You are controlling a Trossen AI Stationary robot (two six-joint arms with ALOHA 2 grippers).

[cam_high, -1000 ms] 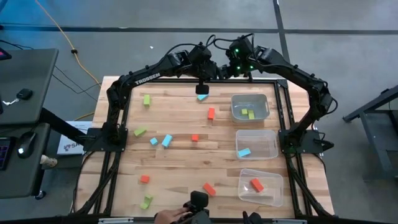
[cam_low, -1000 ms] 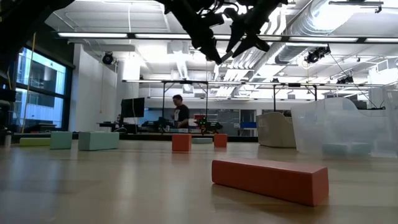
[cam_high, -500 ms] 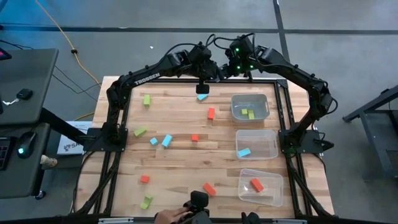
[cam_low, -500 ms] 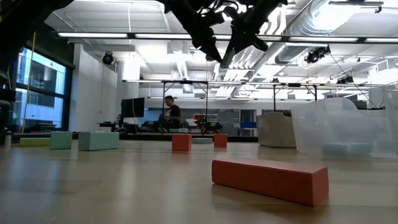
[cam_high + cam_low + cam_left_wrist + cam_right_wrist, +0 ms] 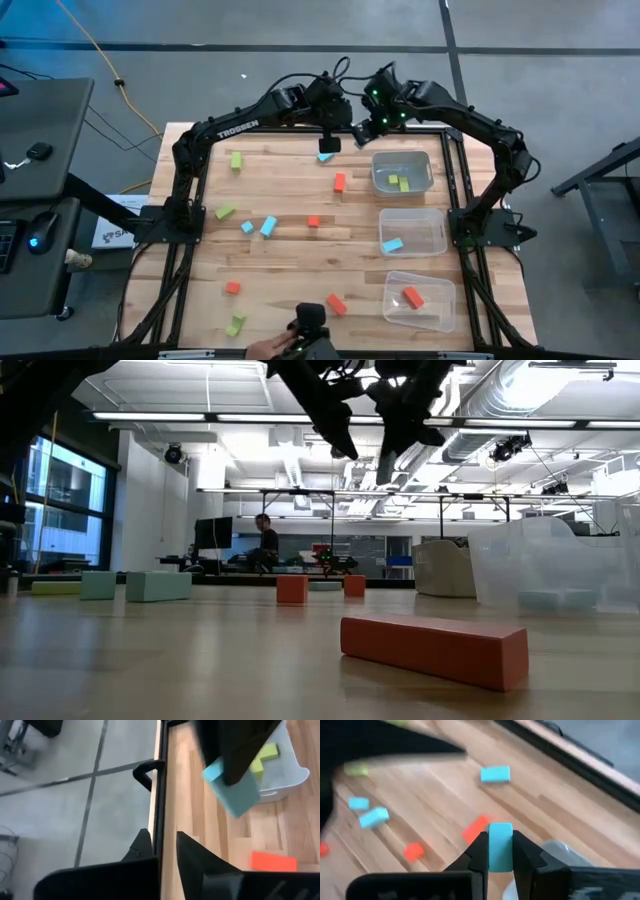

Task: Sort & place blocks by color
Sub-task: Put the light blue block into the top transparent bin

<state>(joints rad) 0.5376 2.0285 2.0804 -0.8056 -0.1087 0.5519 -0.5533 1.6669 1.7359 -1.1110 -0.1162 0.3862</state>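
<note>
The right hand holds a light blue block between its two dark fingers, which press on the block's two sides. Below it lies the wooden worktop. Another light blue block lies alone further off, near the worktop's dark edge. A red-orange block lies just beside the held one, and a smaller red-orange block is near it. Two more light blue blocks lie close together. A blurred green shape, perhaps a block, shows under a dark arm.
</note>
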